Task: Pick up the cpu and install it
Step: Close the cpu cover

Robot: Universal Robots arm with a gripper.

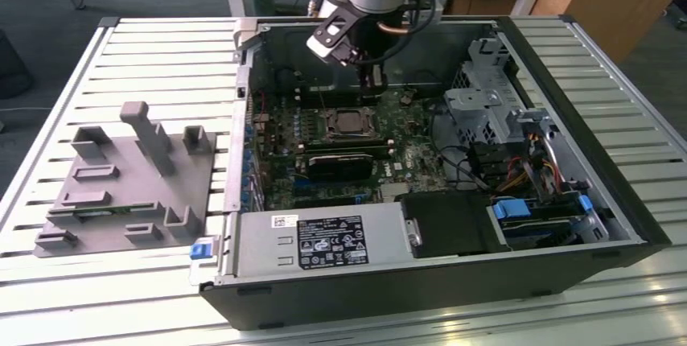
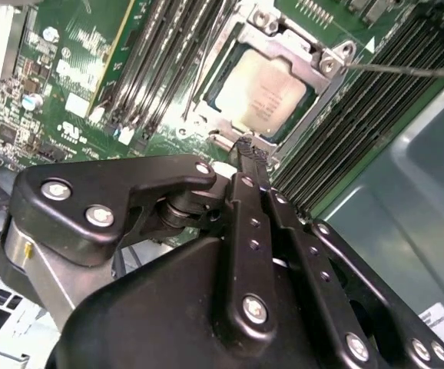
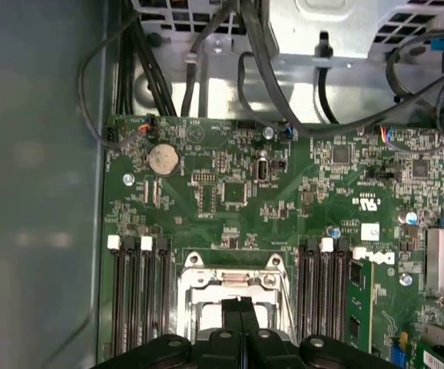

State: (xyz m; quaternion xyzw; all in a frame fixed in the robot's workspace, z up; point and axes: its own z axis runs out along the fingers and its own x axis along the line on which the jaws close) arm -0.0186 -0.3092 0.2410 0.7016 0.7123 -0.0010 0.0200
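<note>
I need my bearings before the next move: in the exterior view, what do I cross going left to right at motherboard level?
grey plastic fixture → case's left wall → the cpu, sitting in its socket → metal drive cage → case's right wall

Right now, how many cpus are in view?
1. The cpu sits in the motherboard socket inside the case, close to the pincer. Others may be hidden.
</note>
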